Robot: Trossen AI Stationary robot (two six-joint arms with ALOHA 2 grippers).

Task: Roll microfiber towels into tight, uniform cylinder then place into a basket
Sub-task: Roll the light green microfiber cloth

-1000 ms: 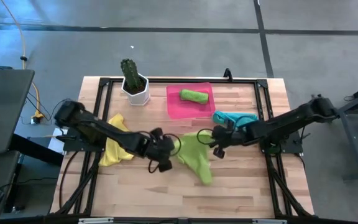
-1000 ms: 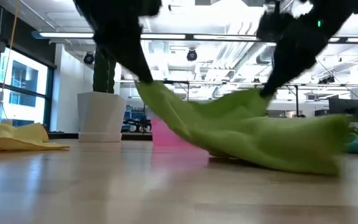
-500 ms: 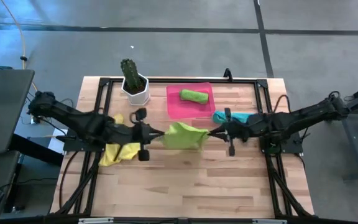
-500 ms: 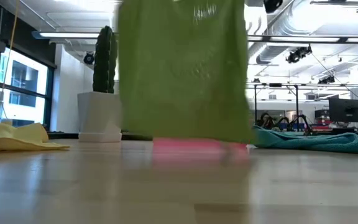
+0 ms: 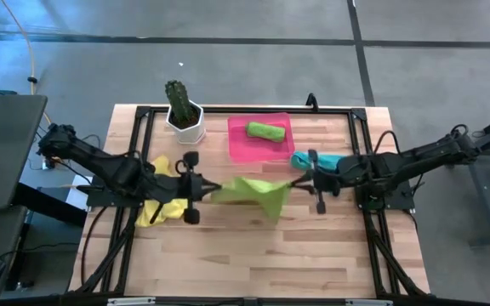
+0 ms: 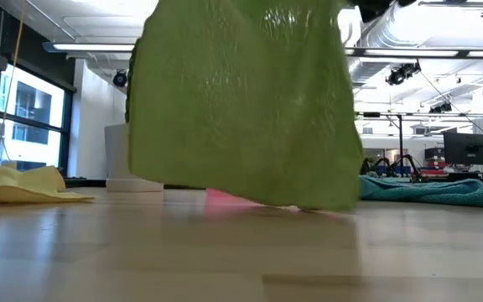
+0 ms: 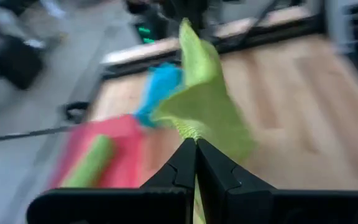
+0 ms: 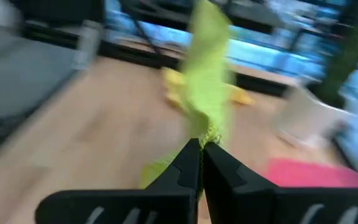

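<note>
1. High view: left claw (image 5: 204, 188) pressed together, pinching one corner of the lime green towel (image 5: 253, 192), on the yellow-towel side of the basket (image 5: 243, 144).
2. Right claw (image 5: 300, 179) also pinched shut on the opposite corner of that towel, just beside the teal towel (image 5: 326, 160).
3. Lime green towel is stretched btwn both claws, in front of the basket, hanging w/ one corner drooping toward the counter's (image 5: 253, 255) near edge.
4. Low view: the towel (image 6: 241, 101) hangs as a broad sheet, lower edge just above or brushing the counter (image 6: 241, 252); cannot tell which.
5. Basket sits by the far edge of the counter, a rolled green towel (image 5: 265, 131) lying inside it.
6. Yellow towel (image 5: 162, 206) lies crumpled on the counter, well apart from the basket, under the left arm.
7. Teal towel lies flat-ish near the basket's corner, by the right arm.
8. Cactus pot (image 5: 184, 119) stands just beside the basket, on the side away from the teal towel.
9. Wrist views: each claw's fingers (image 7: 194, 165) (image 8: 199, 165) closed on the lime green cloth edge.
</note>
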